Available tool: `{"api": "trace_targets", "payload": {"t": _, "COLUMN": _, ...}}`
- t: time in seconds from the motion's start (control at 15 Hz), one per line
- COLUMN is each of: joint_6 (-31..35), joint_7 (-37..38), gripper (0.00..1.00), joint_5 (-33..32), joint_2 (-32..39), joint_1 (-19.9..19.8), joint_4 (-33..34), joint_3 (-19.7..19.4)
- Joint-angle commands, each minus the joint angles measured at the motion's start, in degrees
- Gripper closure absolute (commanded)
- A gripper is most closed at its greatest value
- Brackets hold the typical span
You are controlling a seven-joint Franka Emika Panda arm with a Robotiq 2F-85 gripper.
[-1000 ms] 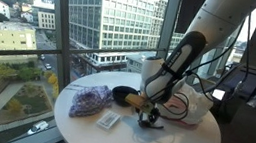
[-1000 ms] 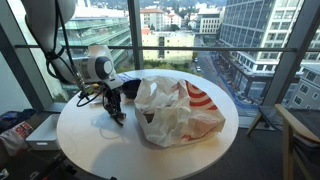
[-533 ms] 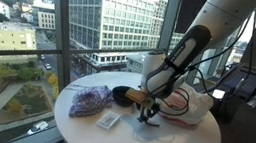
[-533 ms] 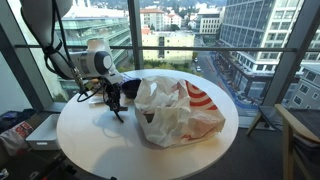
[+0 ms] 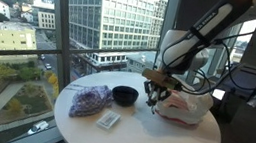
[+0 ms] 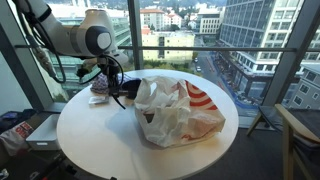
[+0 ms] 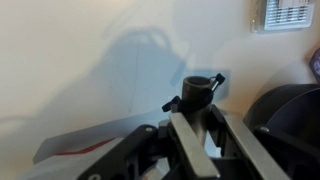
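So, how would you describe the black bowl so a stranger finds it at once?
On the round white table by the windows, between the purple bag and the white plastic bag with red print, stands the black bowl. It alone is dark, round and rigid; the bags beside it are soft and crumpled.

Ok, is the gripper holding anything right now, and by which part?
Yes. The gripper is shut on a small dark cylindrical object. The fingers pinch its near end; the far end sticks out beyond them.

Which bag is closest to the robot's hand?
The white bag with red print: the gripper, shut on a small dark object, hangs beside it. The purple bag lies beyond the black bowl.
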Motion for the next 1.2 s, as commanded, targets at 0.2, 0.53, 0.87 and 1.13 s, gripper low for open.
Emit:
{"api": "trace_targets", "payload": {"t": 0.2, "joint_6": -6.2, "joint_7": -12.7, "gripper": 0.85, "joint_5": 4.8, "joint_2": -11.9, "joint_1": -7.5, "joint_4": -4.1, "joint_3": 0.1}}
{"api": "trace_targets", "payload": {"t": 0.53, "joint_6": -7.2, "joint_7": -25.5, "gripper": 0.84, "joint_5": 2.7, "joint_2": -8.9, "joint_1": -11.3, "joint_4": -2.3, "joint_3": -0.7}}
{"api": "trace_targets", "payload": {"t": 0.87, "joint_6": -6.3, "joint_7": -40.0, "gripper": 0.85, "joint_5": 4.1, "joint_2": -4.3, "joint_1": -13.5, "joint_4": -0.1, "joint_3": -1.8}}
{"api": "trace_targets", "payload": {"t": 1.13, "joint_6": -5.3, "joint_7": -47.3, "gripper": 0.85, "joint_5": 2.3, "joint_2": -0.3, "joint_1": -14.6, "joint_4": 2.2, "joint_3": -3.3}}
